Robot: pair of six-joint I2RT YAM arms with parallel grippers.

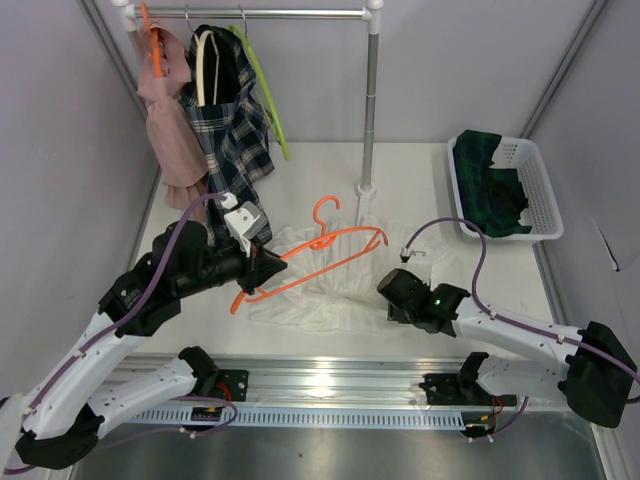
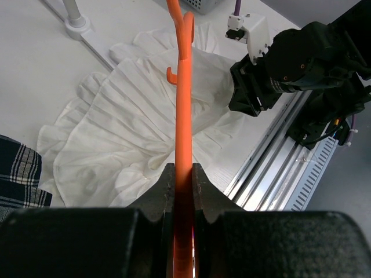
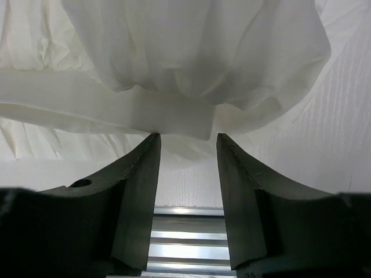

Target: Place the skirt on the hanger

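the left gripper [image 2: 183, 174] grips the orange hanger [image 2: 184, 116] over the white skirt [image 3: 174, 63] while the right gripper [image 3: 186, 142], spread apart at the waistband [image 3: 174, 119], wants a square bite on that band.

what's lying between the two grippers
The white pleated skirt lies spread there, with the orange plastic hanger in the left gripper reaching over it toward the right gripper; top external view shows it.

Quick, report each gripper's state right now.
Left gripper: shut on the orange hanger.
Right gripper: open at the edge of the white skirt, gripping nothing.
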